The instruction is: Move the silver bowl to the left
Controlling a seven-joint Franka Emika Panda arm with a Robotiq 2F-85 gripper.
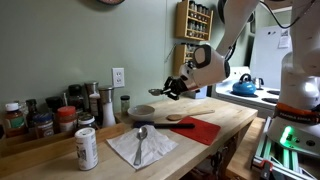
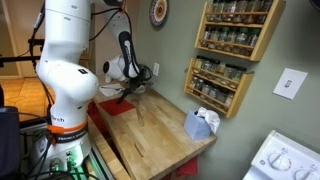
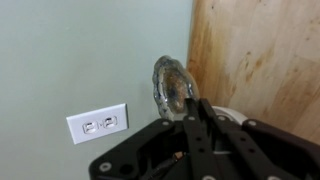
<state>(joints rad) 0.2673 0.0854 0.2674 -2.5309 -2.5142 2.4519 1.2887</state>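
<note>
My gripper (image 1: 163, 91) hangs above the back of the wooden table (image 1: 225, 118), fingers pointing toward the wall. It is shut on the rim of the silver bowl (image 1: 155, 92) and holds it tilted off the table. In the wrist view the bowl (image 3: 170, 85) is a shiny oval at the tips of the closed fingers (image 3: 188, 112), with the wall behind it. In an exterior view the gripper (image 2: 133, 88) is partly hidden by the arm, and the bowl cannot be made out there.
A pale grey round dish (image 1: 143, 110) sits right below the held bowl. A metal spoon (image 1: 140, 135) lies on a white napkin, a can (image 1: 87, 148) beside it. A wooden spoon (image 1: 180, 118) rests by a red cloth (image 1: 203, 130). Jars and shakers (image 1: 107, 105) line the wall.
</note>
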